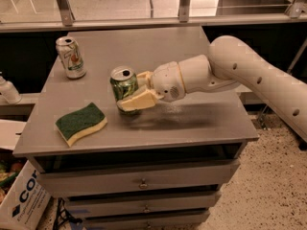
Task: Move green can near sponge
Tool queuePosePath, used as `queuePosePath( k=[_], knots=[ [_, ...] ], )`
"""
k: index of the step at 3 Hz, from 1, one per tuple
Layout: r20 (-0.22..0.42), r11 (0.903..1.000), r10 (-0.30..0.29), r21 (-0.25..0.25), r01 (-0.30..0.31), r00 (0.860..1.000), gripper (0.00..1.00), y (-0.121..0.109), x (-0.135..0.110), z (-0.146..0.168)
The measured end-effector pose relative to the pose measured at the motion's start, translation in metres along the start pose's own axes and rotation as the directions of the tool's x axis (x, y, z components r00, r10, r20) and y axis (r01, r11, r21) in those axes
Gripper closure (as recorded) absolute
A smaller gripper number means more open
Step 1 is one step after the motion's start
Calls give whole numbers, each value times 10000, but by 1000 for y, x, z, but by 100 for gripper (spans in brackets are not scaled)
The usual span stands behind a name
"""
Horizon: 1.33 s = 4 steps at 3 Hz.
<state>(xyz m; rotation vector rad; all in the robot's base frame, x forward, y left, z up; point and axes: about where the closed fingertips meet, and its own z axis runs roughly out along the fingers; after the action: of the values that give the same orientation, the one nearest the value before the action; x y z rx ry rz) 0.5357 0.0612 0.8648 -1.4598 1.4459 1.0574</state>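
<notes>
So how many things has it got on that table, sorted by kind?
Drink cans: 2, the green can gripped by the tool at the middle of the table, and a white can at the back left.
Sponges: 1, the sponge at the front left.
Total: 3.

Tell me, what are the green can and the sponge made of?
The green can, clamped in the gripper right of the sponge, looks like thin metal: glossy printed side, shiny silver top. The sponge seems soft pale yellow foam under a rough dark green scouring layer.
</notes>
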Motion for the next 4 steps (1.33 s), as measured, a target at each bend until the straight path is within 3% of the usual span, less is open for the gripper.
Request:
queuePosePath(
  k=[2, 3, 4],
  knots=[
    [44, 9963, 123, -846, -119, 9999, 100, 17, 15, 24],
    [44, 9963, 124, -849, -119, 9999, 100, 17, 13, 23],
    [44, 9963, 124, -849, -119, 9999, 82, 17, 13, 23]
  ],
)
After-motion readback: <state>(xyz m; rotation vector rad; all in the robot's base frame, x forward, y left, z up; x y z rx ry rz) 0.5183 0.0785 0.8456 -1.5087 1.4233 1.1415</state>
